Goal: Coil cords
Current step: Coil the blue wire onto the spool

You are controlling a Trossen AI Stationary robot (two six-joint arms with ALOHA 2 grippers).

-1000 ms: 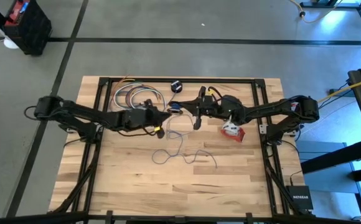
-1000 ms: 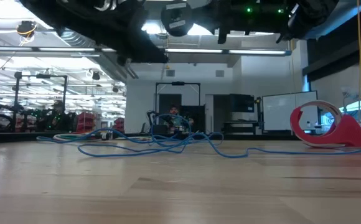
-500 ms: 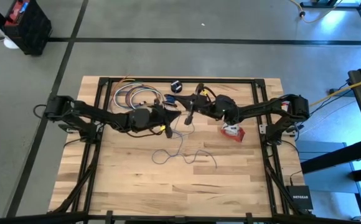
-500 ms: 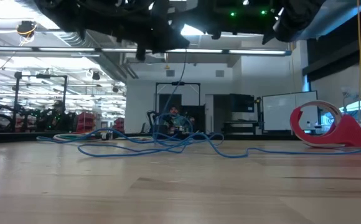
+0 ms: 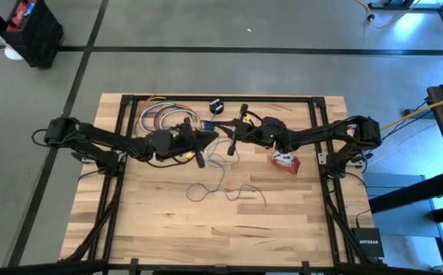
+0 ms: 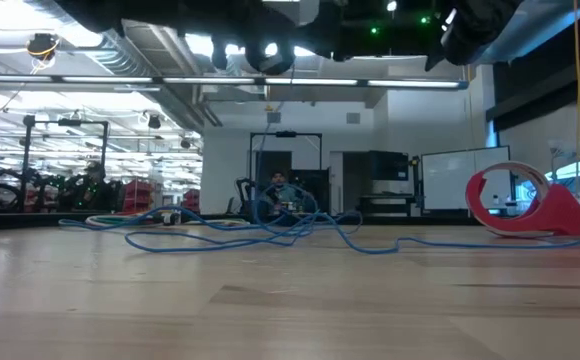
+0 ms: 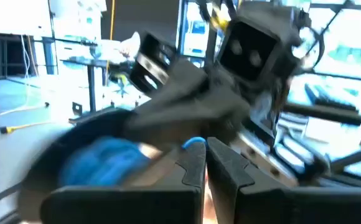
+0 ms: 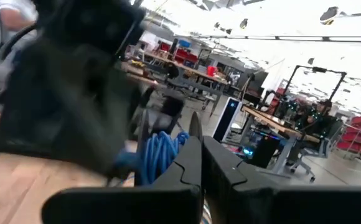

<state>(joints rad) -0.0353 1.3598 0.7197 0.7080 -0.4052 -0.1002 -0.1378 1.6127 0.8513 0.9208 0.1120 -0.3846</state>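
Observation:
The thin blue cord (image 5: 225,187) lies in loose loops mid-table, and one strand (image 6: 267,150) rises from it to the grippers. Part of the cord is wound into a small blue coil (image 8: 162,155), held up between the two grippers, which meet nose to nose. My left gripper (image 7: 205,155) and my right gripper (image 8: 201,149) are both shut, above the table's far middle. Near the far edge a small black puck (image 5: 217,105) rests on the table. My left gripper pinches a small loop of the blue cord (image 7: 195,143) at its fingertips, coming level from the table's left; the cord is lifted clear here. My right gripper comes level from the table's right with the blue coil (image 8: 168,146) right against its shut fingers. The place of contact is hidden by the fingers themselves.
A red tape dispenser (image 6: 525,200) (image 5: 285,160) stands right of the grippers. Several coloured cable coils (image 5: 164,116) lie at the back left. The near half of the wooden table (image 5: 206,237) holds only the cord's loose end.
My left gripper has risen a little and tipped up to level. My right gripper has rolled about its own line and edged toward the left one. A strand of the cord now hangs upright from the grippers down to the loops on the table.

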